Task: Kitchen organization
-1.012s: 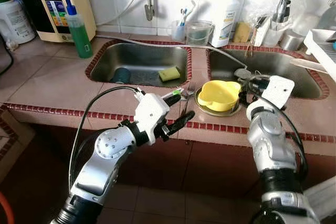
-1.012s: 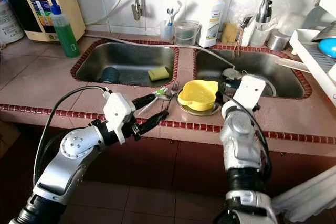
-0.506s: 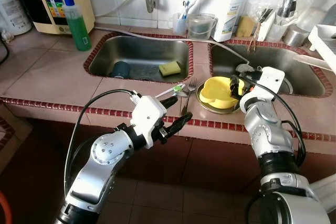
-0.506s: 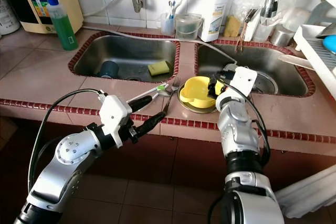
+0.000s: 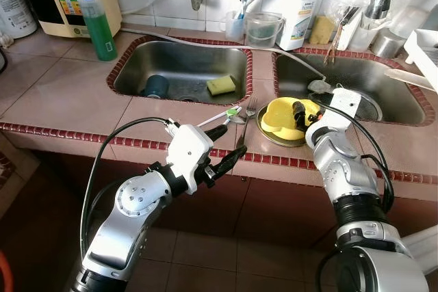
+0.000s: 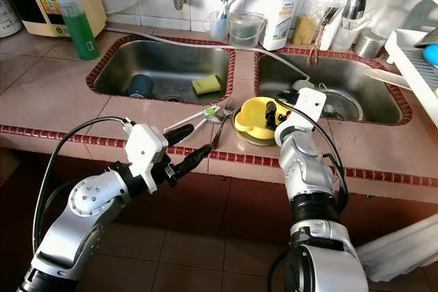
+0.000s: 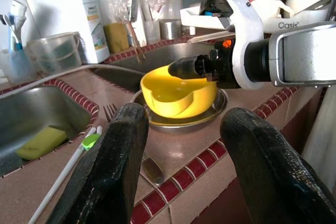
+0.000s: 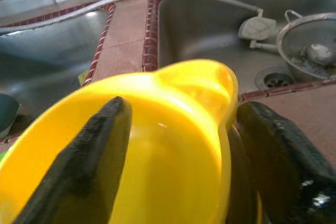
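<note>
A yellow bowl (image 5: 280, 115) sits in a shallow metal plate (image 5: 268, 136) on the tiled counter between the two sinks. My right gripper (image 5: 298, 113) is open and straddles the bowl's right rim. In the right wrist view one finger (image 8: 86, 161) hangs over the bowl's (image 8: 173, 140) inside and the other stands outside its wall. A fork (image 5: 244, 125), a spoon (image 5: 237, 119) and a pair of white chopsticks with a green clip (image 5: 220, 115) lie just left of the plate. My left gripper (image 5: 224, 147) is open, low over the counter's front edge near the fork.
The left sink (image 5: 179, 66) holds a yellow sponge (image 5: 221, 85) and a dark blue cup (image 5: 156, 86). A strainer (image 8: 310, 51) sits in the right sink. A green soap bottle (image 5: 98, 24) stands at the back left, and a white bottle (image 5: 305, 6) and cups along the wall. A dish rack (image 5: 426, 56) is at the right.
My right gripper has moved left from beside the bowl to astride its rim. The left gripper has hardly moved. The camera has shifted a little.
</note>
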